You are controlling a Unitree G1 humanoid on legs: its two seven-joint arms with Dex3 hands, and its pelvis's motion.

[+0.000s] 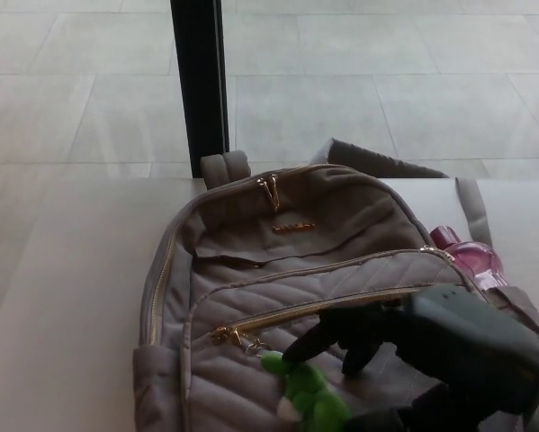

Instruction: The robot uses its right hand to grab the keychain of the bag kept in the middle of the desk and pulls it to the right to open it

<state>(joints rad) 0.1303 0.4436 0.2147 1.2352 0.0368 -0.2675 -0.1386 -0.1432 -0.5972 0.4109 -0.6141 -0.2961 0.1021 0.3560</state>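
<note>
A grey quilted backpack (287,261) lies in the middle of the desk (62,297), its front pocket zip with a gold pull (229,335) at the zip's left end. A green plush keychain (307,396) hangs from that pull, near the picture's lower edge. My right hand (413,351) comes in from the lower right and reaches over the keychain. Two fingers (305,342) are spread just above the plush and the thumb shows below it, so the hand is open around it. My left hand is out of the picture.
A pink bottle (471,256) sticks out of the backpack's right side pocket. A black post (200,81) stands behind the desk at the bag's top handle (225,167). Pale floor tiles lie beyond. A grey strap (470,205) lies at the right.
</note>
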